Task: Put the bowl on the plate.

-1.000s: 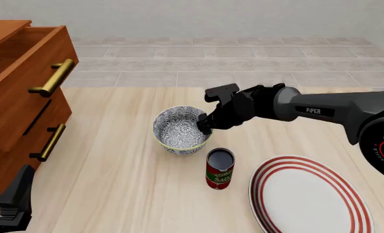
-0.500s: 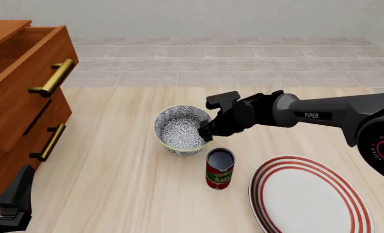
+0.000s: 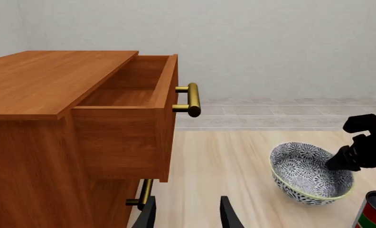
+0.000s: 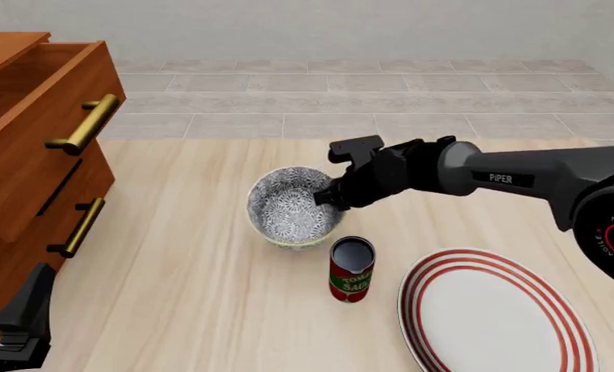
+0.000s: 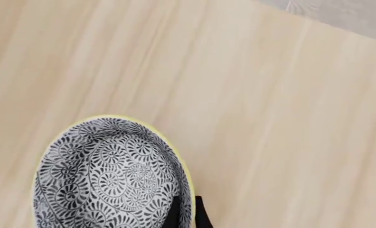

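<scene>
The step in hand is the lift and carry of the bowl [image 4: 291, 208]. The right gripper [image 4: 328, 194] pinches the bowl's right rim, one finger inside the wall and one outside, as the right wrist view shows. The bowl sits tilted in the front view, which suggests it is off the table or leaving it; this cannot be confirmed. It lies left of centre, just behind the can [image 4: 352, 269]. The plate [image 4: 493, 318] lies at the near right, well apart from the bowl.

The next move calls for raising the bowl above the can, carrying it right and toward the near edge, and lowering it onto the plate's centre.

The right arm reaches in from the right, extended leftward, wrist bent down. The left gripper [image 3: 186, 216] is parked low near the drawer cabinet [image 3: 80, 128], fingers apart and holding nothing.
</scene>
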